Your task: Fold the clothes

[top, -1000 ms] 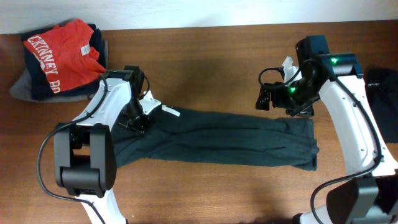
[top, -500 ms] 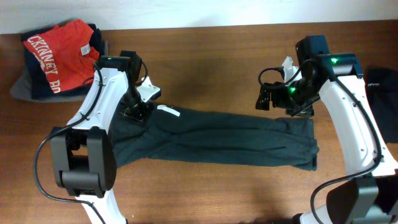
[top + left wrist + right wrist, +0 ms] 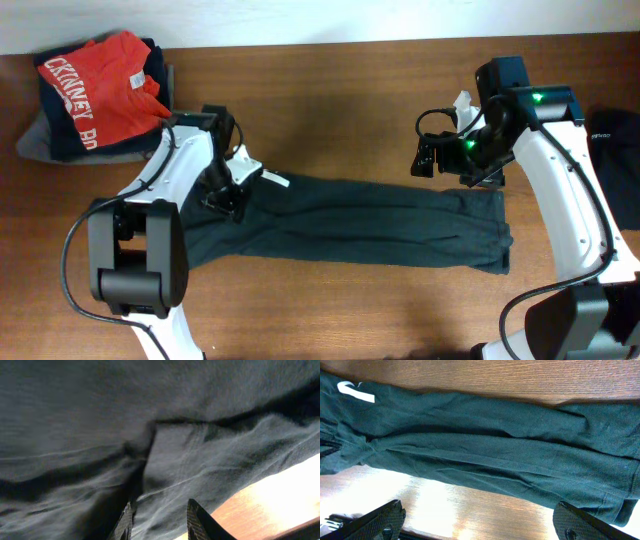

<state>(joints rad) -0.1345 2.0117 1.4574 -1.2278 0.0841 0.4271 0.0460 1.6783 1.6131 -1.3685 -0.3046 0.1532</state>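
One of the clothes, a dark grey-green garment [image 3: 350, 220], lies in a long flat strip across the wooden table [image 3: 330, 100]. A small white tag [image 3: 272, 180] shows near its left end. My left gripper [image 3: 225, 195] hangs low over that left end. In the left wrist view the cloth [image 3: 200, 435] fills the frame, and the left gripper [image 3: 161, 522] has its jaws parted, with nothing pinched between them. My right gripper [image 3: 432, 160] hovers by the strip's upper right edge. In its own view the right gripper [image 3: 482, 522] stands wide open over bare wood, short of the garment [image 3: 495, 450].
A pile with a red lettered shirt [image 3: 100, 85] on top sits at the back left corner. A black garment [image 3: 615, 150] lies at the right edge. A small white piece is part of the right gripper's mount.
My left gripper was shut and now has its jaws parted. It rose toward the back left, then came back down over the garment's left end. The right arm has not moved.
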